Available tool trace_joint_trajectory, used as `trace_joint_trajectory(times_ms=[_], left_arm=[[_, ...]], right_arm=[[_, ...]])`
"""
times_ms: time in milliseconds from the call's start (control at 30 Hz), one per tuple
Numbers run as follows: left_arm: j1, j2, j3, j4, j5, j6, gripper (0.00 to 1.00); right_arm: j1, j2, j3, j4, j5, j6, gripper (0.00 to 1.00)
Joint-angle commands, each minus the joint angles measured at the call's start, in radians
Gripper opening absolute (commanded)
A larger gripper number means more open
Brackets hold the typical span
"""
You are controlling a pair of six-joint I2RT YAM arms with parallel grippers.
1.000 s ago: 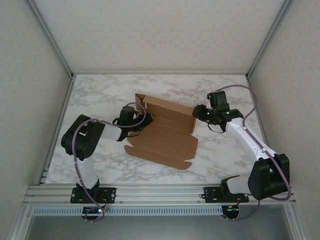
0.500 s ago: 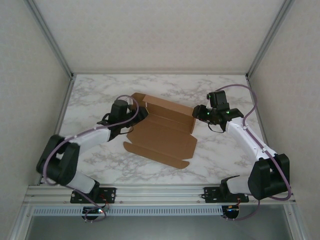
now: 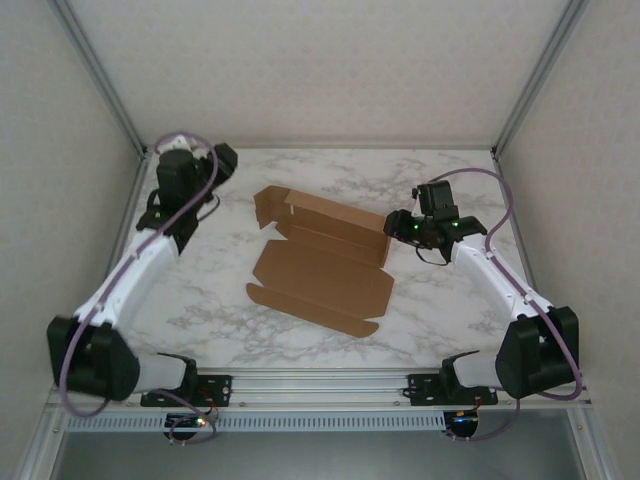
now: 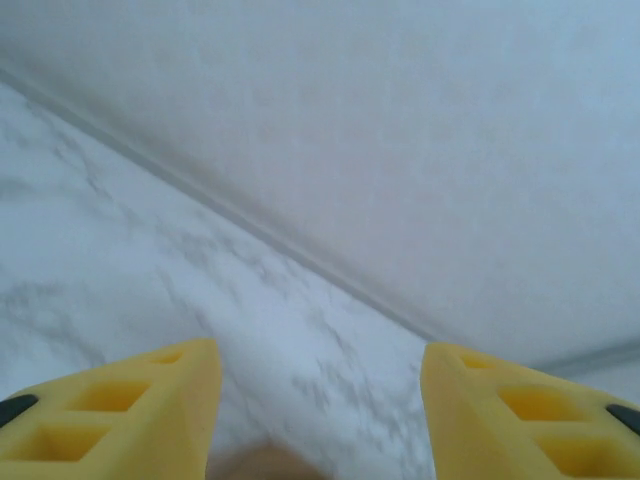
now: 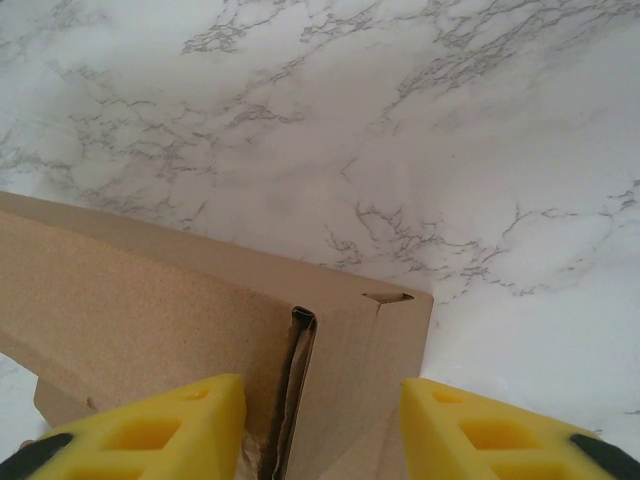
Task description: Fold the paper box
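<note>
Right arm: reaches up the right side of the desk [image 3: 450, 320], forearm angled in toward the middle.
Right hand [image 5: 315, 400]: fingers spread, tilted down over the right end corner of the box [image 3: 320, 270]; contact cannot be told.
Left arm: stretched to the far left corner, wrist raised.
Left hand [image 4: 318, 360]: fingers spread, pinching nothing, facing the back wall.
Box: mid-desk, lying open; near flap flat, far wall upright.

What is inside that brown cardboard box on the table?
Nothing I can see: the box lies open, showing only bare cardboard inside. The dark gap in its folded right corner is too narrow to look into.
</note>
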Motion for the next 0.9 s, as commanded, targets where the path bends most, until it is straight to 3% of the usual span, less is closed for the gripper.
trace_joint_trajectory(times_ms=[0,133,233,433,733,867], left_arm=[[0.061,0.251,0.074,0.048,0.064,0.018,0.54],[0.096,0.485,0.175,0.102,0.300,-0.029,0.53],[0.060,0.554,0.217,0.063,0.385,-0.006,0.53],[-0.012,0.489,0.108,0.055,0.412,0.001,0.52],[-0.029,0.298,-0.260,0.253,0.308,-0.169,0.53],[-0.060,0.224,-0.311,0.261,0.261,-0.174,0.55]], right_arm=[[0.010,0.028,0.014,-0.065,-0.016,-0.026,0.44],[0.010,0.038,0.027,-0.068,-0.029,-0.029,0.44],[0.010,0.053,0.036,-0.050,-0.046,-0.026,0.44],[0.010,0.100,0.063,-0.007,-0.054,-0.015,0.44],[0.011,0.150,0.072,0.080,-0.072,0.042,0.42],[0.011,0.169,0.080,0.083,-0.068,0.035,0.42]])
